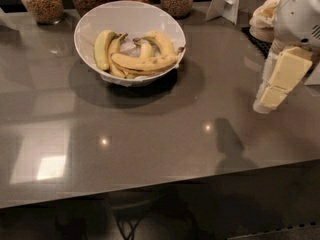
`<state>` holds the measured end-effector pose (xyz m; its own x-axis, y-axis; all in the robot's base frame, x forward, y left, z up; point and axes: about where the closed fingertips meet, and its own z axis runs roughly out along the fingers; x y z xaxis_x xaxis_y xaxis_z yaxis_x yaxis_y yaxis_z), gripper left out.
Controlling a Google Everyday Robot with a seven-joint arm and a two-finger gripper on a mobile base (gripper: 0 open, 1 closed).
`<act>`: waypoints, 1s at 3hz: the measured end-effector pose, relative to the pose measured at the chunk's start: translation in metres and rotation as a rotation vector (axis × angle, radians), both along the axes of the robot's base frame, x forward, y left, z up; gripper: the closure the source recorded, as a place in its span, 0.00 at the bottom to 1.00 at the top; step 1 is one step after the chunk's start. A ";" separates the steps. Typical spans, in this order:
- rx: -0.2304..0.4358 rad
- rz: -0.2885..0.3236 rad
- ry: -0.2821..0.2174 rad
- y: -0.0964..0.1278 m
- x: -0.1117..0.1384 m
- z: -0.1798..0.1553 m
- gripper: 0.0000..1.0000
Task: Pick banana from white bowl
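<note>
The gripper (274,95) hangs at the right of the counter (150,149), fully open, well apart from the white bowl (125,19) where the banana (145,62) lies before the other bananas (104,48); I would descend over its middle, pinching across its width.

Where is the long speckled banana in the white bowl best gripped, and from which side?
Probably at its middle, from above: the banana lies crosswise on top of the other bananas, near the white bowl's front wall. The gripper hangs at far right.
</note>
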<state>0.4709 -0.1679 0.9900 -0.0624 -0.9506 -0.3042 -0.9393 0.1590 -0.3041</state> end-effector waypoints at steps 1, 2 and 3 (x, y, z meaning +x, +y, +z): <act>0.050 0.088 -0.051 0.031 0.022 0.004 0.00; 0.093 0.161 -0.079 0.062 0.051 -0.001 0.00; 0.140 0.201 -0.083 0.088 0.079 -0.009 0.00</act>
<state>0.5500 -0.0803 0.9814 0.1541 -0.8897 -0.4298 -0.9289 0.0177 -0.3698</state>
